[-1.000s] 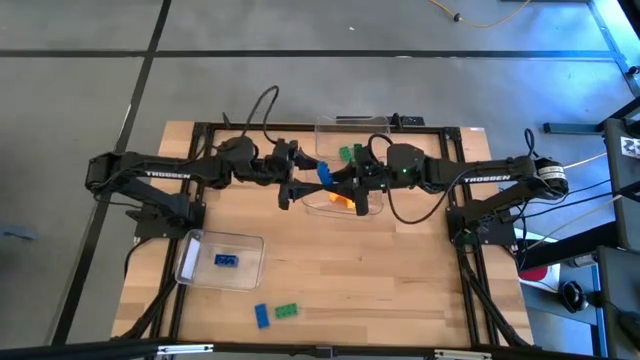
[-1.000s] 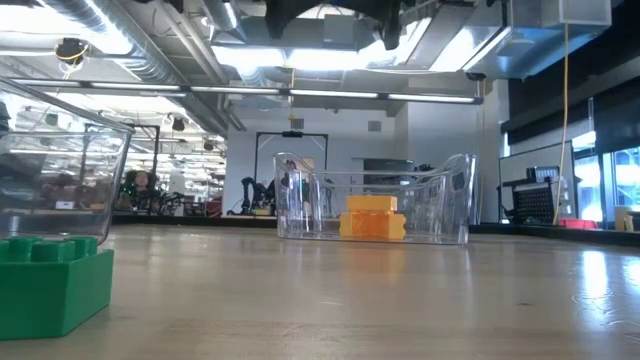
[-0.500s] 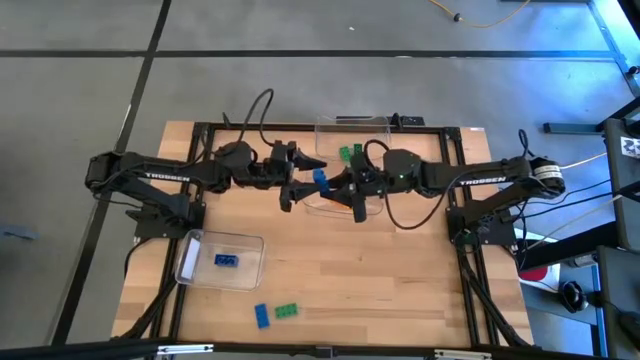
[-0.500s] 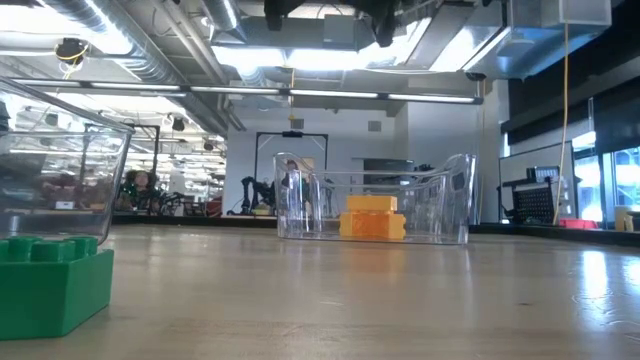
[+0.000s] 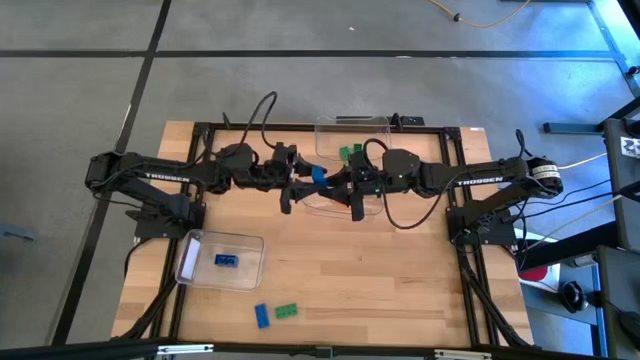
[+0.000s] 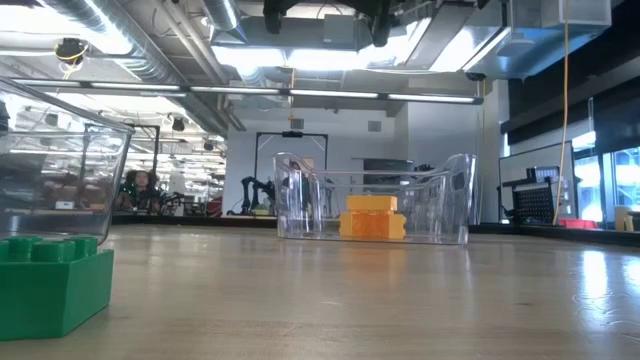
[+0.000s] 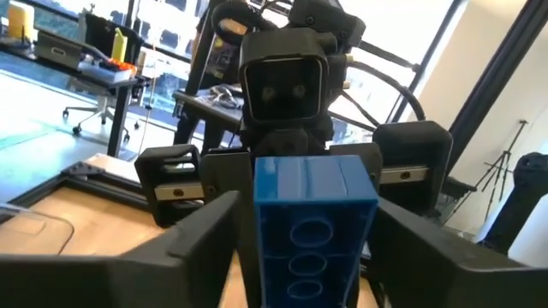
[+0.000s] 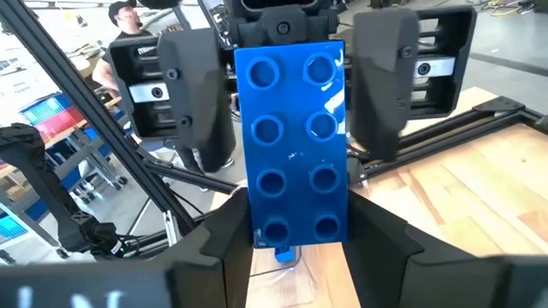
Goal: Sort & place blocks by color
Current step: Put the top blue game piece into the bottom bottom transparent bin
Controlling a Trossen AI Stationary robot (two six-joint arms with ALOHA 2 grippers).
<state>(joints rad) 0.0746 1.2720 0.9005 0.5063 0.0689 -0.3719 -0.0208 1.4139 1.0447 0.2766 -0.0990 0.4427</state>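
Note:
A blue block hangs in the air over the table's middle, with my right gripper shut on it. In the right wrist view its studded face looks at the camera. My left gripper comes from the opposite side and is open. Its fingers stand on either side of the block's free end, with narrow gaps. Another blue block lies in a clear bin. Orange blocks lie in a clear bin beneath the arms. My right gripper pinches the blue block between its two fingers, on the two long sides. The fingers come level from the table's right and lie across the block. The block sticks out past the fingertips, lifted clear of the table.
A blue block and a green block lie loose near the table's front edge. Green blocks sit in a clear bin at the far side. The low view shows a green block close to the camera.
The two grippers have drawn a little closer together over the table's middle. The blue block's free end now stands between my left gripper's fingers. The block stays upright in my right gripper, clear of the table.

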